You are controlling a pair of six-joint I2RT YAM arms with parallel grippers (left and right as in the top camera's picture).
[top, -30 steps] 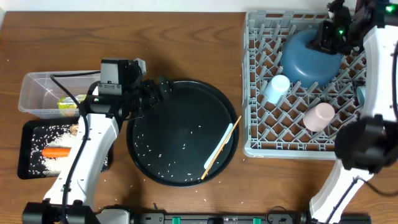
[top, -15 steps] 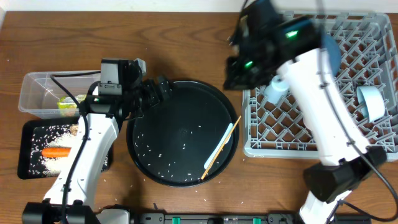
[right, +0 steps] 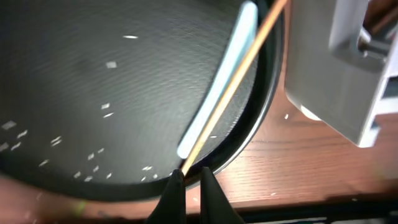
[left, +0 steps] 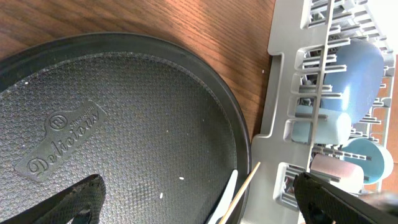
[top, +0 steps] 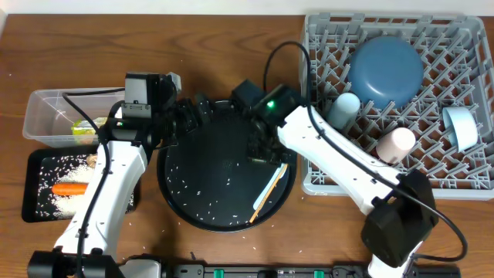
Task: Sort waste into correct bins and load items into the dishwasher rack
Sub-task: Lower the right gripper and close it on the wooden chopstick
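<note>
The thin wooden chopsticks (top: 262, 204) and the slim white utensil (top: 276, 176) are what's left to load. They lie side by side, touching or nearly so, on the round black tray (top: 166, 185) around its 4 o'clock rim. They run from about 2 o'clock down to 5, and the top end of the wood pokes out over the rim toward the dishwasher rack (top: 370, 188). From here the wood reads as one line, so I can't tell if it's a pair.

Handling guess: both are light, stiff and skinny, and lying flat on that pebbled tray they'll want to roll or skid. I'd pinch across the width near the middle so they don't pivot, or go for the overhanging end, where there's air underneath.

The right gripper (right: 189, 186) is fully shut with nothing in it. It sits over the tray at roughly 11 o'clock of the utensil, with its tips near the lower end of the wood in the wrist view. It'd have to open before any pick. The left gripper (top: 194, 114) is spread wide and empty over the tray's 10 o'clock rim.

Loose white rice grains (top: 197, 193) are scattered on the tray. The rack is at 3 o'clock, close by but already holding cups and a dark-blue dish. The bins are out at 9 o'clock, all on a wooden table (top: 231, 46)
</note>
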